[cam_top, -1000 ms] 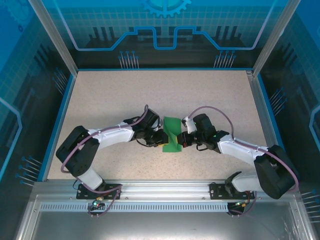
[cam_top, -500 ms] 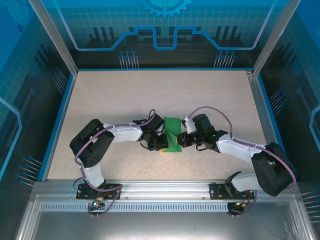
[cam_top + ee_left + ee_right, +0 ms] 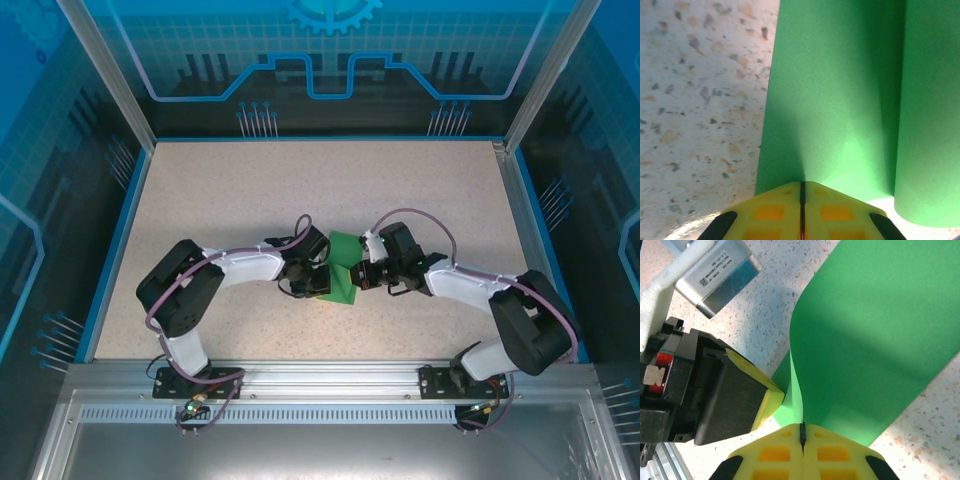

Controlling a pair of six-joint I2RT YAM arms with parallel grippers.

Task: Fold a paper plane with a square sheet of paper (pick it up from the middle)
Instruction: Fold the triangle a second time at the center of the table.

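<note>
The square sheet of paper [image 3: 342, 258] is bright green and hangs bent just above the table, between my two grippers. My left gripper [image 3: 322, 283] is shut on its left edge. In the left wrist view the yellow jaws [image 3: 802, 186] meet on the sheet [image 3: 840, 100], which curls over at the right. My right gripper [image 3: 357, 277] is shut on the opposite edge. In the right wrist view its jaws [image 3: 802, 429] pinch the thin edge of the sheet [image 3: 875, 330], with the left gripper's yellow finger [image 3: 767, 395] close beside. The paper plane is out of view.
The speckled tabletop [image 3: 250, 200] has a blue rim and clear walls at the back and sides. A metal rail [image 3: 320, 385] with both arm bases runs along the near edge. Both forearms lie low, meeting at the table's middle.
My left jaws have closed on the sheet. The left elbow swung inward, the right gripper shifted only slightly, and the sheet is now more bent and turned between them.
</note>
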